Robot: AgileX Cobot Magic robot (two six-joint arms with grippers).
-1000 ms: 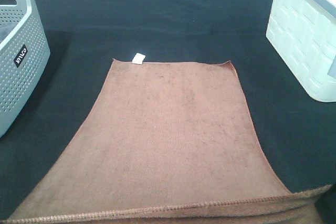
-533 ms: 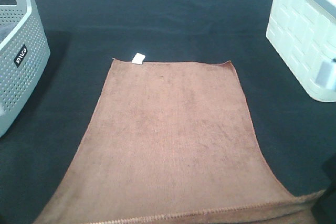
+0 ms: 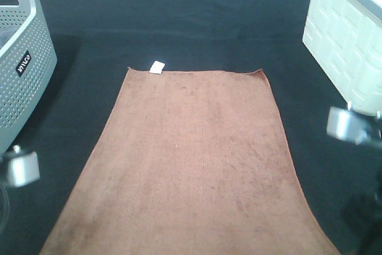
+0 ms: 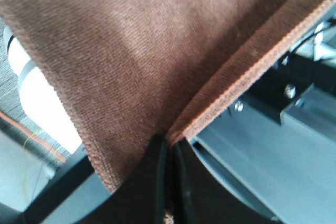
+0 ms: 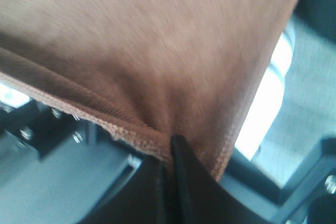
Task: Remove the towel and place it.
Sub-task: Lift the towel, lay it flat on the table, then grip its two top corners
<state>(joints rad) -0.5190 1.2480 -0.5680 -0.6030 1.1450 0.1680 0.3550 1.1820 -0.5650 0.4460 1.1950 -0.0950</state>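
Exterior high view: the towel (image 3: 191,159) lies spread across the middle of the black-clothed surface (image 3: 179,22). Its near end runs out of frame at 6 o'clock, and its white tag (image 3: 157,67) sits at the far edge toward 11 o'clock. A grey basket (image 3: 24,82) stands at 10 o'clock and a white basket (image 3: 340,46) at 2 o'clock, both apart from the towel. Left wrist view shows the left end effector (image 4: 169,153) clenched on a stitched towel corner, while right wrist view shows the right end effector (image 5: 169,148) clenched on the towel's edge

black table cloth (image 3: 179,16), grey basket (image 3: 30,88), white bin (image 3: 340,40)
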